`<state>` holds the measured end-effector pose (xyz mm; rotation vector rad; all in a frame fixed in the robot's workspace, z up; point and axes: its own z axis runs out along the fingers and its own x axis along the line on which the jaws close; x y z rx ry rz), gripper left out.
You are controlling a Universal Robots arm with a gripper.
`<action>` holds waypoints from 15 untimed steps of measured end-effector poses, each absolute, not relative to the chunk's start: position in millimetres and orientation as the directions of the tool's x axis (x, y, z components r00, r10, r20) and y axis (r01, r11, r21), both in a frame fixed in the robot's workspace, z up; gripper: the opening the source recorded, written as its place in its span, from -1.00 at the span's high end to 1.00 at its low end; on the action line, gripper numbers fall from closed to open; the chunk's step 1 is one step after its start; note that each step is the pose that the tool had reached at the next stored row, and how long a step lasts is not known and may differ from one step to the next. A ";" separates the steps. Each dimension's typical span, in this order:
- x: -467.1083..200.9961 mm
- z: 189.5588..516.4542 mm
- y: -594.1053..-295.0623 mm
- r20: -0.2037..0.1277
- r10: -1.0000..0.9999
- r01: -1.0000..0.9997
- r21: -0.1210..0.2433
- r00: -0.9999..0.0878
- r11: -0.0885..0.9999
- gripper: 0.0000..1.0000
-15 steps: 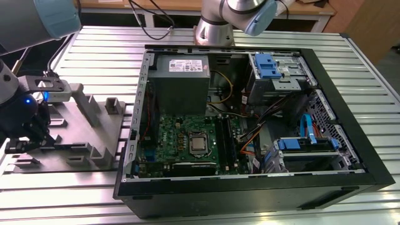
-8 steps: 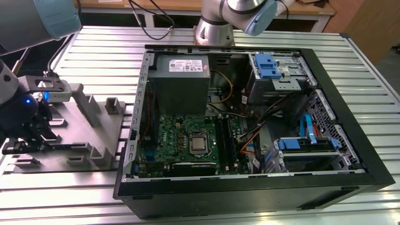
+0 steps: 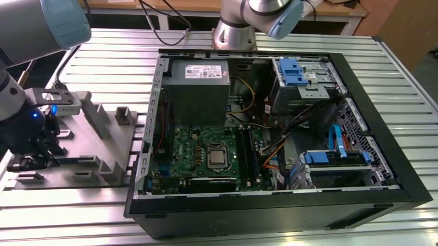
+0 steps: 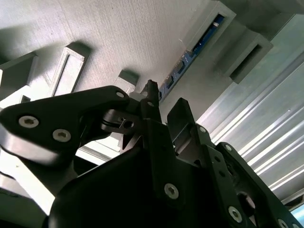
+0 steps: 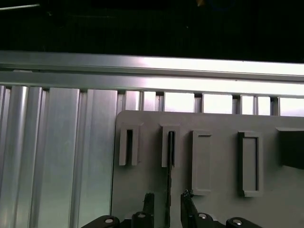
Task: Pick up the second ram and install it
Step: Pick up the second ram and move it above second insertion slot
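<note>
The second ram (image 5: 169, 185) is a thin dark stick standing on edge in a slot of the grey holder plate (image 5: 223, 118). In the second wrist view its blue-green side (image 4: 192, 52) runs along that slot. My gripper (image 5: 167, 205) is open and straddles the stick, one black finger on each side with a gap to it. The second wrist view shows the fingertips (image 4: 151, 97) low over the near end of the stick. In the exterior view my gripper (image 3: 31, 154) hangs over the holder plate (image 3: 89, 148) at the exterior view's left.
An open black computer case (image 3: 274, 205) lies at the middle of the ribbed metal table (image 3: 110, 56), with a green motherboard (image 3: 205, 154), a grey power supply (image 3: 198, 77) and blue drive brackets (image 3: 291, 72). Raised grey blocks (image 3: 123, 115) stand on the holder plate.
</note>
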<state>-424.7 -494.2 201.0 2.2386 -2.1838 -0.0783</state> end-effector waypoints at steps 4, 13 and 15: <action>-424.7 200.9 -494.2 -0.027 -0.999 -0.999 0.044 0.024 -0.025 0.29; -424.7 200.8 -494.2 -0.027 -0.999 -0.999 0.044 0.024 -0.025 0.46; -424.7 200.8 -494.2 -0.027 -0.999 -0.999 0.044 0.024 -0.025 0.46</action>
